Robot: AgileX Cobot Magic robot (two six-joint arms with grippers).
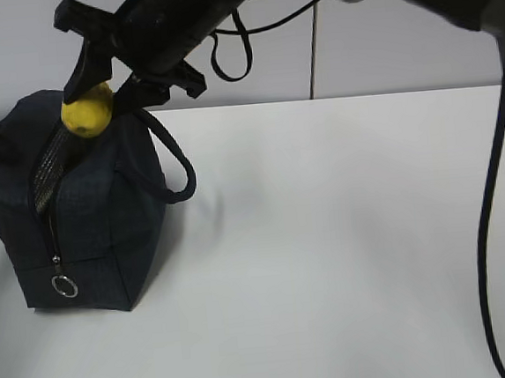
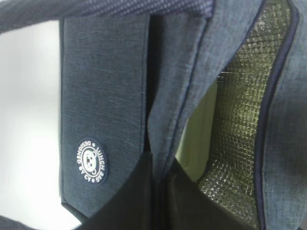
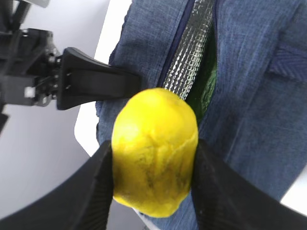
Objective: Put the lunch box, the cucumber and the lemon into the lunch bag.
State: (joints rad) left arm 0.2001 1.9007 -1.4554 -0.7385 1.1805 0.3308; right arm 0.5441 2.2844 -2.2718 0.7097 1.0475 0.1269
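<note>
The dark navy lunch bag (image 1: 91,212) stands at the table's left with its top zipper open, showing silver lining (image 2: 235,129). My right gripper (image 1: 99,98) reaches across and is shut on the yellow lemon (image 1: 87,111), holding it just above the bag's opening. In the right wrist view the lemon (image 3: 154,153) sits between both fingers. The dark green cucumber (image 3: 207,76) shows inside the opening. The lunch box's pale green lid (image 2: 199,139) shows inside the bag. My left gripper (image 2: 159,172) is shut on the bag's top edge near the white logo (image 2: 92,160).
The bag's loop handle (image 1: 176,169) hangs to its right and the zipper's ring pull (image 1: 64,286) hangs low on its front. The white table (image 1: 347,260) stretches right of the bag. A black cable (image 1: 494,221) hangs at the right edge.
</note>
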